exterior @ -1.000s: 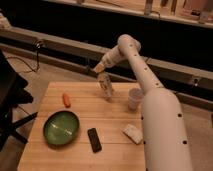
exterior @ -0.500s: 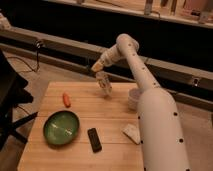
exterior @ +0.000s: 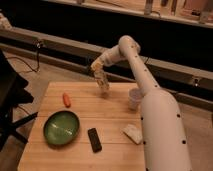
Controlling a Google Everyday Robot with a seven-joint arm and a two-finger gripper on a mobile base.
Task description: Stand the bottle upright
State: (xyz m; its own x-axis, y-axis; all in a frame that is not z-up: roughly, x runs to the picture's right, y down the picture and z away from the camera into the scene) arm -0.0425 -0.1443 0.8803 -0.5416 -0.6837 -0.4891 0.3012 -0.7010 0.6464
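The pale two-finger gripper is closed around the slender whitish-tan bottle, which hangs just below it, nearly upright, above the wooden table.

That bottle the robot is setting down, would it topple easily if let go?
Probably: the bottle is tall and slender, with a narrow base. Under the hand at the table's far edge, it leans slightly. On its side it would likely roll.

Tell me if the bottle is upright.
Nearly upright: the bottle hangs slightly tilted below the gripper, near the table's far edge; contact unclear.
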